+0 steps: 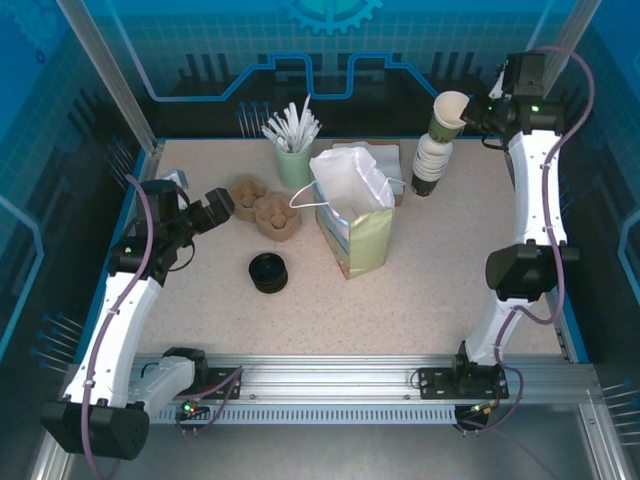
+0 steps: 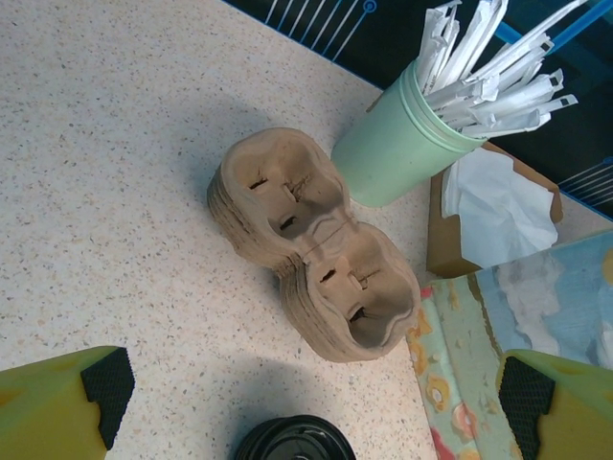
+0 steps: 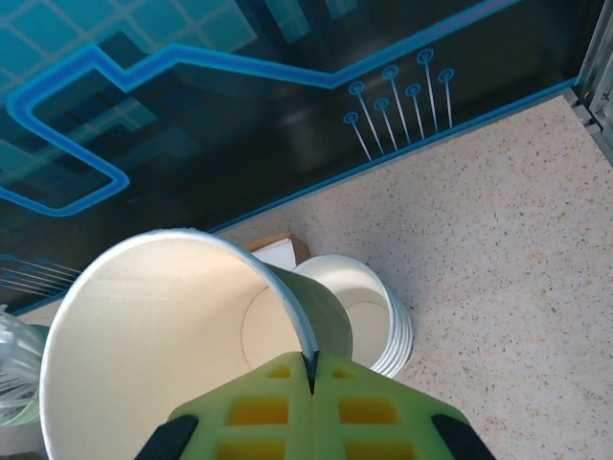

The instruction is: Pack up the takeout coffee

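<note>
My right gripper (image 1: pixel 478 112) (image 3: pixel 311 359) is shut on the rim of a lidless pale green paper cup (image 1: pixel 450 110) (image 3: pixel 163 335). It holds the cup tilted in the air above a stack of white-rimmed cups (image 1: pixel 430 165) (image 3: pixel 369 311) at the back right. The cup's inside is empty. A squat black round lid piece (image 1: pixel 268 272) (image 2: pixel 292 441) sits mid-table. My left gripper (image 1: pixel 225 205) (image 2: pixel 306 422) stands open above the table, with nothing between its fingers, just short of a stack of brown pulp two-cup carriers (image 1: pixel 265 205) (image 2: pixel 306 249). A lidded takeout coffee is out of view.
An open paper bag (image 1: pixel 350 215) (image 2: pixel 498 383) stands upright mid-table. Behind it are a green cup of wrapped straws (image 1: pixel 293 150) (image 2: pixel 407 144) and a brown box of napkins (image 1: pixel 370 155) (image 2: pixel 493 206). Blue walls close in the back and sides.
</note>
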